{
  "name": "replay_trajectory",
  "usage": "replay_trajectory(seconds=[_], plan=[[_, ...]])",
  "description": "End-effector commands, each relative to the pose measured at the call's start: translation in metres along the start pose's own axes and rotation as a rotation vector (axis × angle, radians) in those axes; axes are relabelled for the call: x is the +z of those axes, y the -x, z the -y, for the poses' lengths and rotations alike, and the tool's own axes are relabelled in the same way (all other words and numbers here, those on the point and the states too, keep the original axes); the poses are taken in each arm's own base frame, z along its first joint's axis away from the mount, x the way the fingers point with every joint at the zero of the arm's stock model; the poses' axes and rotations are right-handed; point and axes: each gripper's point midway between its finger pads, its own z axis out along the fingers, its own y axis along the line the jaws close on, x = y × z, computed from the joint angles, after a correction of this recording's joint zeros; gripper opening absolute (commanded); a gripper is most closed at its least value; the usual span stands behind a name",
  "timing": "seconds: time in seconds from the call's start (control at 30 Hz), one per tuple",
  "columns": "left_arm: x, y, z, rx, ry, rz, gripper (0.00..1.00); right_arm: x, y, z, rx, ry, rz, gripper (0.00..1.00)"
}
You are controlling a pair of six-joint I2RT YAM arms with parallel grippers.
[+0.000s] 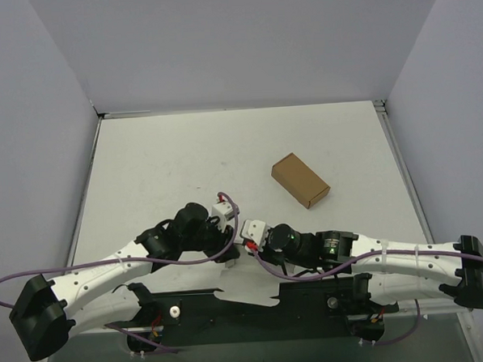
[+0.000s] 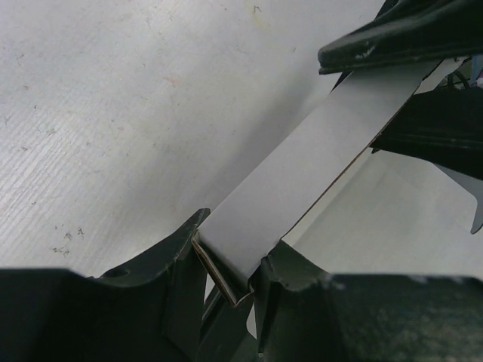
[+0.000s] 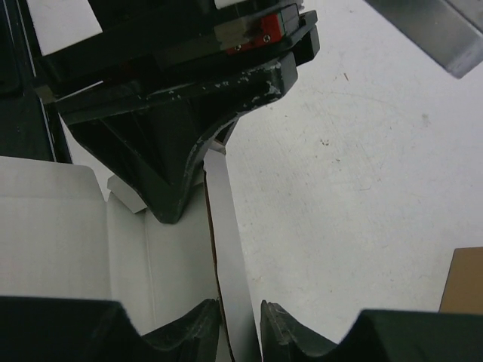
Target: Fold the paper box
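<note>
The paper box point(image 2: 302, 181) is a white card blank, partly folded, held up above the near middle of the table point(image 1: 184, 160). One of its side walls point(image 3: 226, 241) stands up as a narrow strip. My left gripper point(image 2: 230, 264) is shut on one end of that wall, whose folded edge sits pinched between the fingers. My right gripper point(image 3: 240, 317) faces it from the other end, its jaws closing around the same strip. In the top view both grippers, left point(image 1: 229, 245) and right point(image 1: 246, 239), meet tip to tip and hide part of the box. The box's flat panels point(image 3: 53, 226) spread out beside the wall.
A small closed brown cardboard box point(image 1: 300, 180) lies on the table to the right of and beyond the grippers; its corner shows in the right wrist view point(image 3: 464, 279). A black base plate point(image 1: 256, 306) runs along the near edge.
</note>
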Motion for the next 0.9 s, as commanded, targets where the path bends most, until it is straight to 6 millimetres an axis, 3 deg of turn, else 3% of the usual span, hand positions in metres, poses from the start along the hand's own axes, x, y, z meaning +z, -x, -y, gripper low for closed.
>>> replay_trajectory(seconds=[0.0,0.13,0.3,0.33,0.37,0.43,0.5,0.53,0.7,0.87], plan=[[-0.01,0.024,0.02,0.046,-0.075,0.051,0.0,-0.004,0.022,0.012,-0.054,-0.048,0.035,0.24],[-0.009,0.025,0.014,0.036,-0.038,0.056,0.0,-0.002,0.017,0.012,-0.089,-0.05,0.006,0.0],[-0.002,0.033,-0.006,0.021,0.059,0.125,0.0,0.005,0.006,0.017,-0.144,-0.114,-0.039,0.0],[0.003,0.024,-0.016,0.013,0.087,0.124,0.0,0.007,0.004,0.016,-0.166,-0.127,-0.047,0.0],[0.007,0.033,-0.023,0.018,0.118,0.177,0.0,0.013,-0.002,0.016,-0.18,-0.149,-0.061,0.0],[0.015,0.029,-0.034,0.027,0.151,0.209,0.0,0.017,-0.007,0.025,-0.216,-0.226,-0.083,0.0],[0.022,0.037,-0.048,0.06,0.211,0.266,0.0,0.024,-0.013,0.027,-0.244,-0.282,-0.114,0.0],[0.025,0.041,-0.052,0.081,0.223,0.293,0.0,0.028,-0.006,0.028,-0.228,-0.303,-0.087,0.0],[0.044,0.035,-0.082,0.142,0.354,0.291,0.0,0.04,-0.012,0.03,-0.29,-0.376,-0.121,0.0],[0.054,0.027,-0.093,0.172,0.381,0.314,0.0,0.043,-0.018,0.031,-0.329,-0.435,-0.144,0.0]])
